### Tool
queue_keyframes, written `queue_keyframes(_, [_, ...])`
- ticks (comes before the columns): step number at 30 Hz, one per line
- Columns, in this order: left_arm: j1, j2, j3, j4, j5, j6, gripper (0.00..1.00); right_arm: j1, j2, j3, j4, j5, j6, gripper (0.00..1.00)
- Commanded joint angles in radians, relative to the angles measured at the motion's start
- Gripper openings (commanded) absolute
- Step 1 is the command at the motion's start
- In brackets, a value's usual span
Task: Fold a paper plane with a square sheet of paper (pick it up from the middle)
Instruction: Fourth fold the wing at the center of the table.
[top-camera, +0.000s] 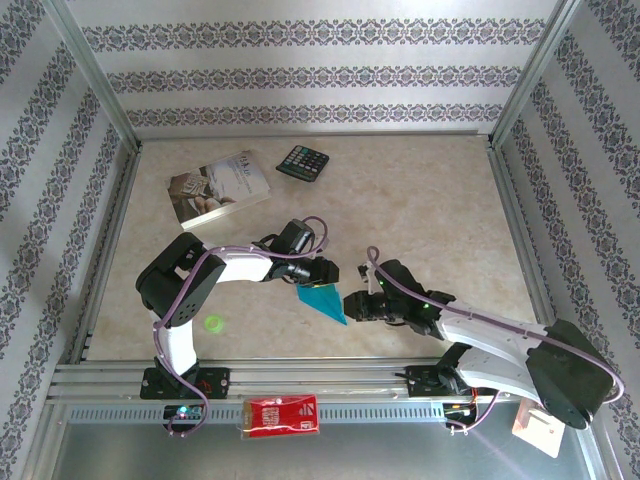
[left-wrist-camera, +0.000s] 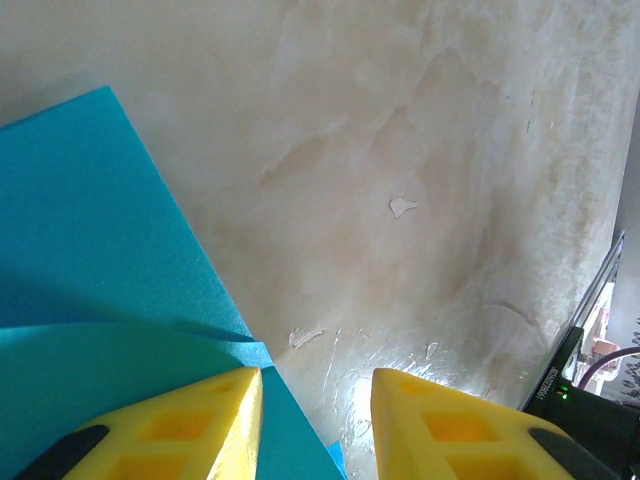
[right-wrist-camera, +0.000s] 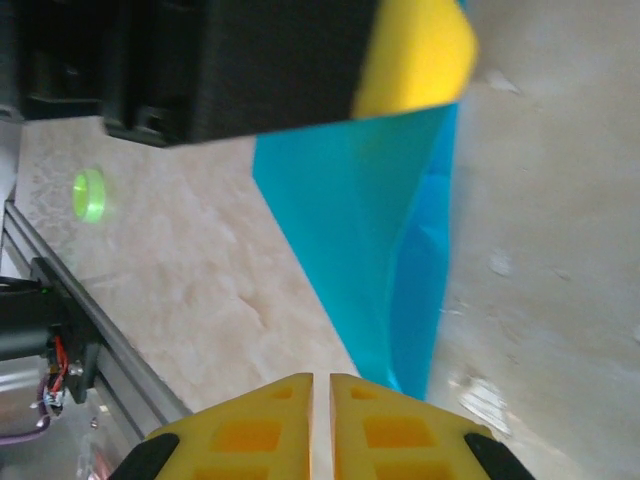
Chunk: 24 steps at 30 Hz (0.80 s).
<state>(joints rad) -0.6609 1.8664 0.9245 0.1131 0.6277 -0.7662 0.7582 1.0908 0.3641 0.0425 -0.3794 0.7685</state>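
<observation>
Near the tabletop's (top-camera: 420, 200) front edge, spread left fingers (left-wrist-camera: 200, 420) are straddling an edge of the folded sheet of paper (top-camera: 322, 300), right fingers (right-wrist-camera: 250, 430) slightly apart beside it.

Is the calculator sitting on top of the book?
No, the calculator lies to the right of the book, with a clear gap between them.

The right gripper (right-wrist-camera: 321, 400) has its 2 yellow fingers almost together, the folded turquoise paper (right-wrist-camera: 370, 230) narrowing toward them, the left gripper's yellow finger (right-wrist-camera: 415, 55) over its wide end, a green disc (right-wrist-camera: 89, 194) well apart.
</observation>
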Motion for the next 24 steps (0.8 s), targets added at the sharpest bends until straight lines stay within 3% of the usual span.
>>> queue_keyframes(1, [0.012, 0.037, -0.021, -0.049, -0.048, 0.025, 0.33, 0.030, 0.059, 0.060, 0.012, -0.012, -0.030, 0.13])
queue_keyframes(11, [0.014, 0.034, -0.016, -0.055, -0.045, 0.026, 0.33, 0.023, 0.265, 0.086, 0.068, -0.027, -0.076, 0.08])
queue_keyframes(24, [0.015, 0.036, -0.015, -0.059, -0.046, 0.034, 0.33, -0.017, 0.303, -0.014, 0.105, -0.028, -0.086, 0.06])
